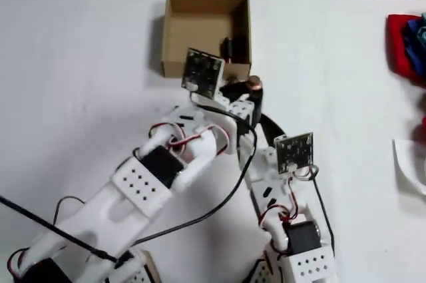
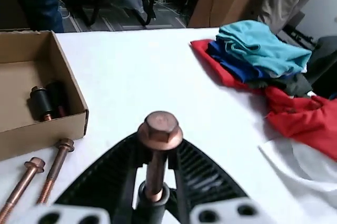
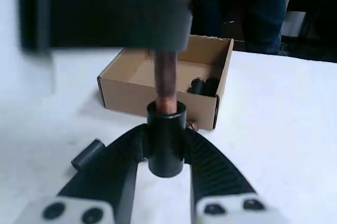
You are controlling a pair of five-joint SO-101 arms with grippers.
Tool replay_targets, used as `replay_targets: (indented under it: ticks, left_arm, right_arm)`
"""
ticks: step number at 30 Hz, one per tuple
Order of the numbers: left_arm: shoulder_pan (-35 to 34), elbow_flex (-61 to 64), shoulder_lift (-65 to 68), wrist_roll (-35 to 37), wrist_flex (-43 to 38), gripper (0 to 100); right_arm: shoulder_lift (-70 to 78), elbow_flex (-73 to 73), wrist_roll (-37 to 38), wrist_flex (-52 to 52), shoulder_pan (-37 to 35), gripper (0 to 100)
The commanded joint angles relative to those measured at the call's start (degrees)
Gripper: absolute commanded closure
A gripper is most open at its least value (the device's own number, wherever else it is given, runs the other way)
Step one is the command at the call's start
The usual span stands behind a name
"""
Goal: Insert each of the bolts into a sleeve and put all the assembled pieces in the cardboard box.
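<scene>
The left gripper is squeezed tight on a copper bolt. The bolt's head points up, in the low middle of the left wrist view. The right gripper is squeezed on a black sleeve, in the low middle of the right wrist view. The bolt's tip is in the top hole of the sleeve, but most of its stem is outside.

The job now looks like pushing the bolt all the way in. To do it well, the bolt should be kept straight over the hole and go down slowly. If it leans, it may jam. The right gripper should hold the sleeve firm so it cannot slip.

The cardboard box sits in the upper middle of the high view, with finished pieces inside. Two loose bolts lie at the lower left of the left wrist view, near the box. A loose sleeve lies on the table, at the lower left of the right wrist view.
</scene>
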Motion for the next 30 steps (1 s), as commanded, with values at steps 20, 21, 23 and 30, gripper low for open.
replay_targets:
  ticks: [20,21,23,30]
  left_arm:
    - [-2.6,-5.6,0.4,-3.0,9.4,80]
    - [-2.6,-6.5,0.4,-3.0,9.4,80]
    - [-2.6,-8.7,0.4,-3.0,10.5,80]
    - [-2.9,-15.4,0.4,-3.3,18.5,80]
  right_arm:
    - [-0.7,0.4,-0.5,0.1,-0.1,97.8]
    - [-0.7,0.4,-0.5,0.1,-0.1,97.8]
    - [-0.7,0.4,-0.5,0.1,-0.1,97.8]
    - [-0.7,0.4,-0.4,0.7,0.0,97.8]
